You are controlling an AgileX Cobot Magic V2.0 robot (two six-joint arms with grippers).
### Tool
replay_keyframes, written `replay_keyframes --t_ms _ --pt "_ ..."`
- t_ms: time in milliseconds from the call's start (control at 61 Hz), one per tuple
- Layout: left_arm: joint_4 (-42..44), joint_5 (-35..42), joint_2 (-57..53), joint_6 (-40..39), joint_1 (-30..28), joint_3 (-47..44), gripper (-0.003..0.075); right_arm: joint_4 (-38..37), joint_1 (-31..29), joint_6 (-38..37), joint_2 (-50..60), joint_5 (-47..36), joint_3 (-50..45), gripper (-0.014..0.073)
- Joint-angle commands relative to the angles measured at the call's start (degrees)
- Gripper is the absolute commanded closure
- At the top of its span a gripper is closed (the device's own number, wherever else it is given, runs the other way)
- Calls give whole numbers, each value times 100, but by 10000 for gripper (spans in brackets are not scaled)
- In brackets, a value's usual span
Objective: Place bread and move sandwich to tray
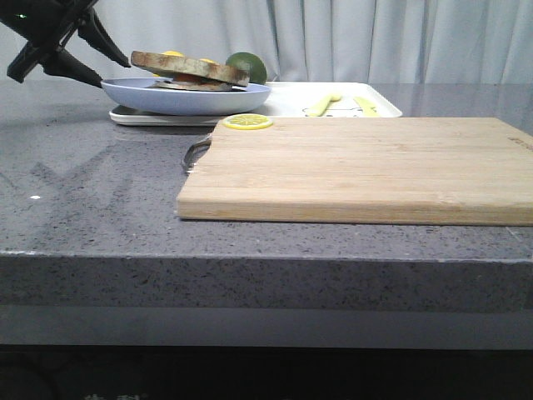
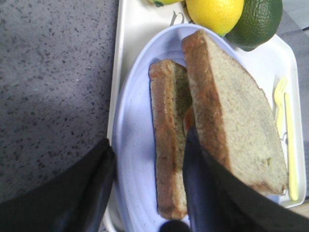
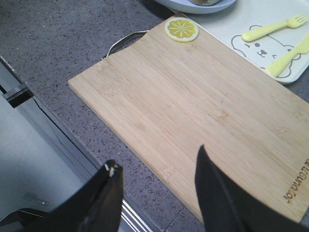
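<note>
- The sandwich [image 1: 193, 71] sits on the pale blue plate [image 1: 185, 96], and the plate rests on the white tray [image 1: 333, 100] near the far left corner of the worktop, so the move to the tray looks done or nearly so.
- The bread [image 2: 231, 111], the top slice, lies tilted across the lower slice [image 2: 166, 140], overhanging it instead of sitting square; a trace of red-orange shows between them.
- The left gripper [image 2: 147, 193] hangs above the left rim of the plate with its jaws apart and nothing between them. One finger is over the grey counter just beside the tray, the other over the gap between the slices.
- The right gripper [image 3: 157, 193] is spread open and empty over the near edge of the cutting board [image 1: 358, 171], towards the front of the worktop.
- A lemon slice [image 1: 247, 122] lies on the board's far left corner; a lemon [image 2: 215, 13] and a dark green fruit [image 2: 256, 19] sit on the tray behind the plate, with a yellow fork [image 3: 275, 28] further right.
- Judged step: letting go after setting the plate down.
- The next move probably calls for lifting the left arm straight up, without nudging the tilted top slice.
</note>
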State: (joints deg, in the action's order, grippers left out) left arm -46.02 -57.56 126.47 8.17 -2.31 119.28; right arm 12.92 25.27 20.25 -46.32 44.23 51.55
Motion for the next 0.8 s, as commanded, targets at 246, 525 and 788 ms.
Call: replay_keyframes --t_ms 246,525,788 --pt "1360 5 -1848 52 3 210 381 14 -20 14 20 -352 142 223" --pt "2838 23 -3273 52 963 -778 381 14 -20 14 20 -352 142 223" --pt "3902 862 -5062 57 2182 -2996 381 -49 -20 26 21 -366 142 223"
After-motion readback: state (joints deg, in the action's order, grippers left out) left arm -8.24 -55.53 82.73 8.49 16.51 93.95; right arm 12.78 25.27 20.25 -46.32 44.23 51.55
